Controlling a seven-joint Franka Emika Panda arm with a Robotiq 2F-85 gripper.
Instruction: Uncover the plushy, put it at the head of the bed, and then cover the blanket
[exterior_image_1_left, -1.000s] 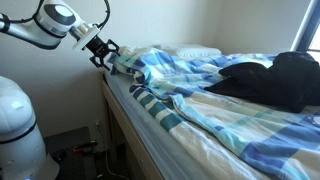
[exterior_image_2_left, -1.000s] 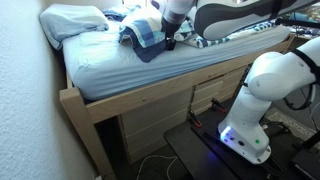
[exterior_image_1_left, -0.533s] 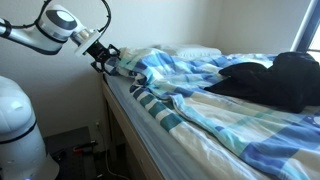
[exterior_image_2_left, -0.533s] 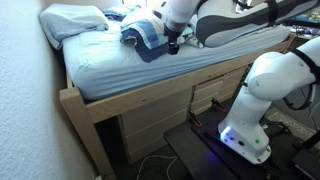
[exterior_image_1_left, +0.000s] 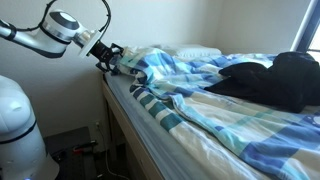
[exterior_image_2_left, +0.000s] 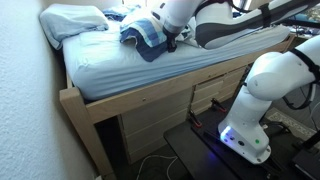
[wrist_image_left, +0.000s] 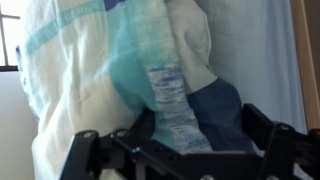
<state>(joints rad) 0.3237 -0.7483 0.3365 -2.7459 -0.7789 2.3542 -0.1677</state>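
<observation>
My jaws (wrist_image_left: 178, 140) wide open, blanket (wrist_image_left: 150, 90) fold btwn them, nothing gripped. Plushy not seen; all steps left, I reckon.

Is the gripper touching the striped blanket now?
Yes. In the wrist view a fold of the blanket sits between the open jaws of the gripper, against the fingers.

A plain pale wall (exterior_image_1_left: 200, 20) runs behind the bed (exterior_image_2_left: 100, 103) in an exterior view, and a dark-framed window (exterior_image_1_left: 314, 20) at the upper right lets in daylight. In an exterior view a white wall (exterior_image_2_left: 22, 100) stands close by the head end. Pale wooden drawers (exterior_image_2_left: 165, 120) sit under the frame, above a dark floor (exterior_image_2_left: 200, 158) crossed by loose cables (exterior_image_2_left: 150, 163).
</observation>
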